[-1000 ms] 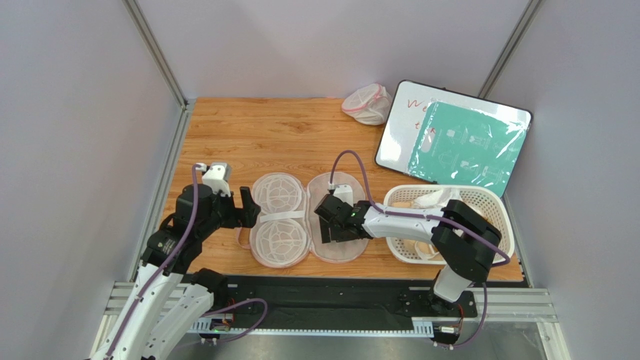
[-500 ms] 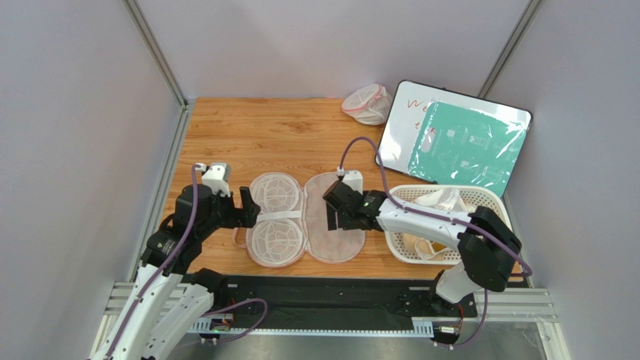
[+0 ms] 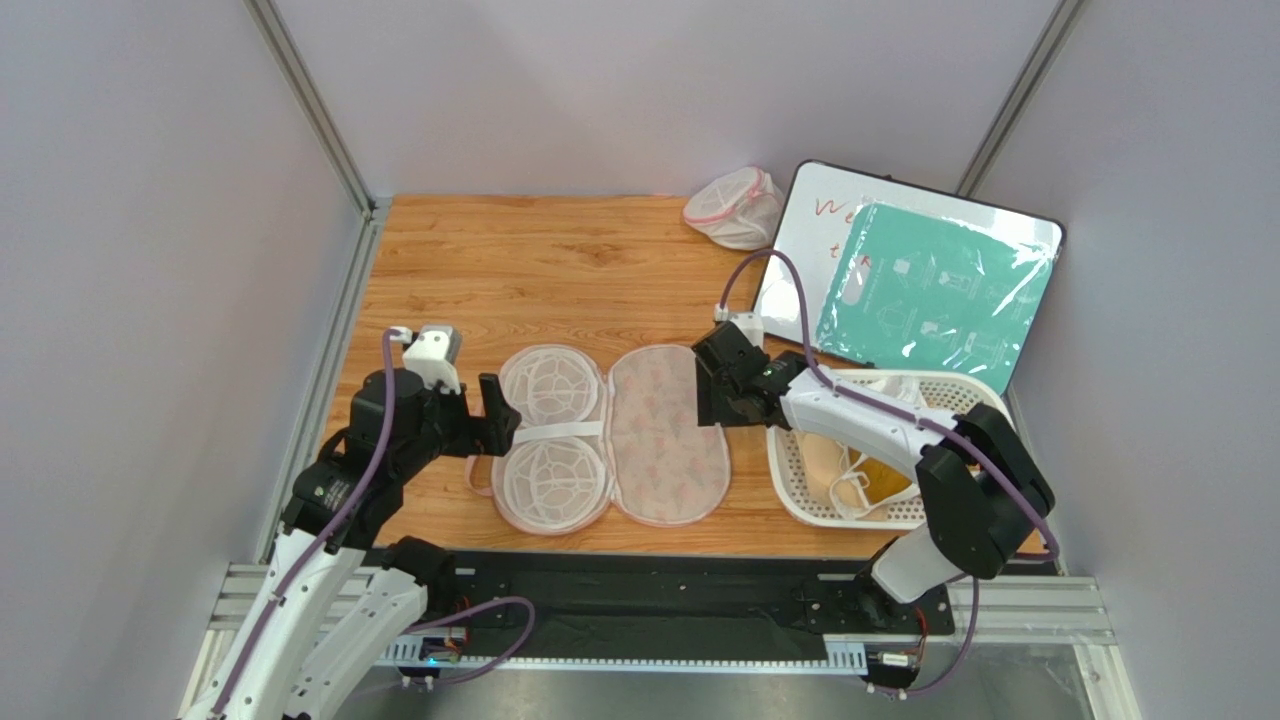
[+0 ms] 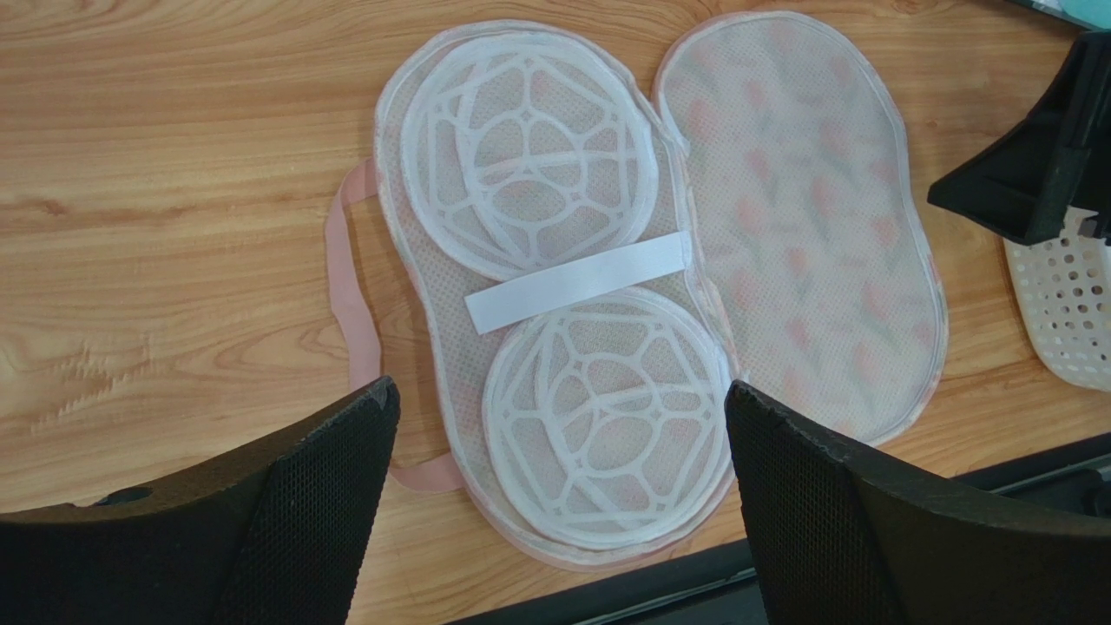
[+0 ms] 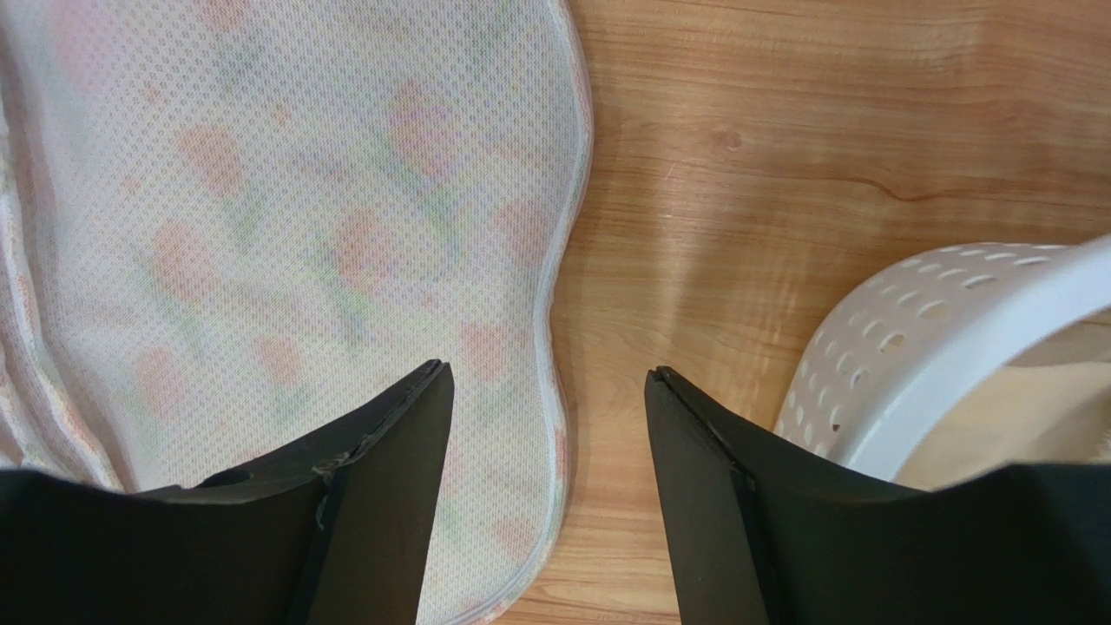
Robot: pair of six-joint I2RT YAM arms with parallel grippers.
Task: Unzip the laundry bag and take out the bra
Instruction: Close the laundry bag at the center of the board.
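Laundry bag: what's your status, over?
Left hand open, empty. Right hand open, empty, at bag's right edge. Laundry bag unzipped, spread flat, nothing inside. Nothing blocking.

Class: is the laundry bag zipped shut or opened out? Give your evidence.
Open. The laundry bag lies spread flat in two halves, its white cup frames bare on the left half.

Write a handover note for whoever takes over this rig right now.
Left gripper: open, empty, at the left edge of the cream printed fabric laundry bag.
Right gripper: open, empty, over the bag's right edge, beside the white perforated plastic basket.
Done: bag unzipped and spread open; its white mesh cups look empty.
Left: a beige garment lies in the basket, likely the bra. Confirm that; nothing else seems pending.
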